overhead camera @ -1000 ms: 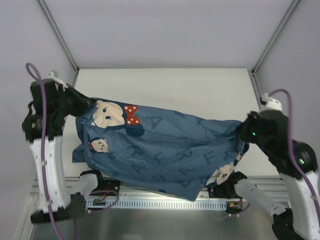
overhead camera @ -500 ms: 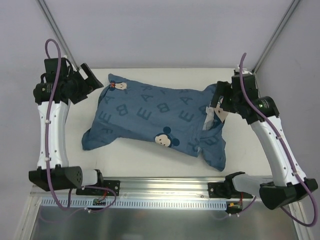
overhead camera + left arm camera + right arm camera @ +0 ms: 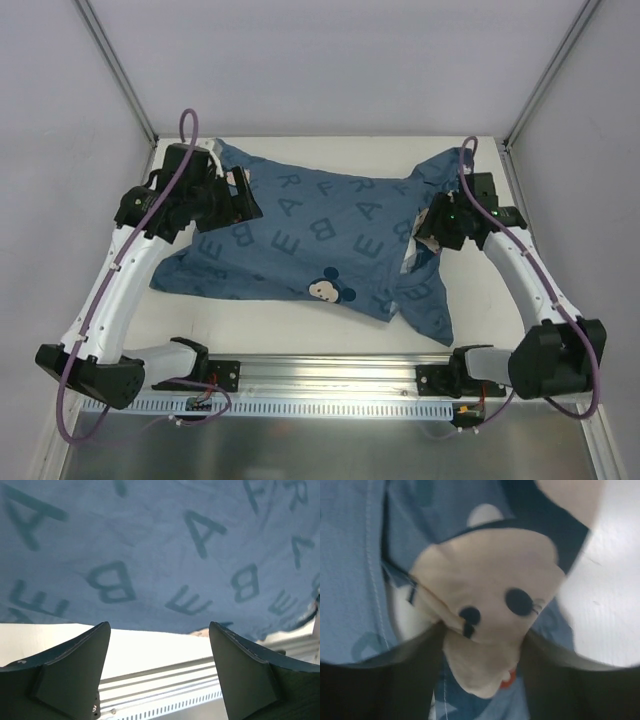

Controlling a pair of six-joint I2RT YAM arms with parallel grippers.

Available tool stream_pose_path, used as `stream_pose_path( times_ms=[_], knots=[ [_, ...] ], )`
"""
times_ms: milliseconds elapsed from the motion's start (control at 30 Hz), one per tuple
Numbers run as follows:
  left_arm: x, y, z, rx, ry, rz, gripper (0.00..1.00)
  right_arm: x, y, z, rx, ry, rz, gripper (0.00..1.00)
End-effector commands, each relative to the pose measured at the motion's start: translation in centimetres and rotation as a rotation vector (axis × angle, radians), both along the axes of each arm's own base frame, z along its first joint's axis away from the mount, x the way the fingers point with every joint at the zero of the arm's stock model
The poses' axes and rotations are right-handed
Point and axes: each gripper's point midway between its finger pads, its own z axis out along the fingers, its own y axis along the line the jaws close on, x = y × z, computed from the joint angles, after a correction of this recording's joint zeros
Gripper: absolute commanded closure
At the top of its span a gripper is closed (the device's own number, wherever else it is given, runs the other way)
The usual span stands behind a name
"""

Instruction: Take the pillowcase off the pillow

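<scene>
The right gripper (image 3: 434,228) is closing on the pillowcase (image 3: 310,230) at its open end, the left gripper (image 3: 240,200) hangs released at the opposite end, and the pillow (image 3: 410,252) lies almost wholly sheathed on the tabletop (image 3: 300,332): removal is largely outstanding.

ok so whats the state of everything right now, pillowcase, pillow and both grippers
pillowcase: not yet off, lying rumpled over the pillow
pillow: almost fully covered, only a white bit shows at the right-hand opening
left gripper: open, holding nothing, at the pillowcase's left end
right gripper: closing on a fold of the pillowcase at its right end
</scene>
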Motion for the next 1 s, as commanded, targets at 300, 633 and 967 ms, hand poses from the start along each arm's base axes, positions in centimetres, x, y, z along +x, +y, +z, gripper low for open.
stream_pose_path(
  times_ms=[300,633,967],
  knots=[
    [-1.1,-12.2,0.2,0.069,0.0,-0.281,0.23,-3.9,17.3,0.8,0.318,-0.126,0.417,0.99],
    [0.6,-18.4,-2.1,0.249,-0.03,-0.389,0.16,-7.7,10.6,1.6,0.229,-0.185,0.302,0.21],
    [1.9,-23.0,-7.3,0.357,0.048,-0.499,0.2,-10.7,7.0,1.5,0.203,-0.198,0.21,0.09]
  ],
)
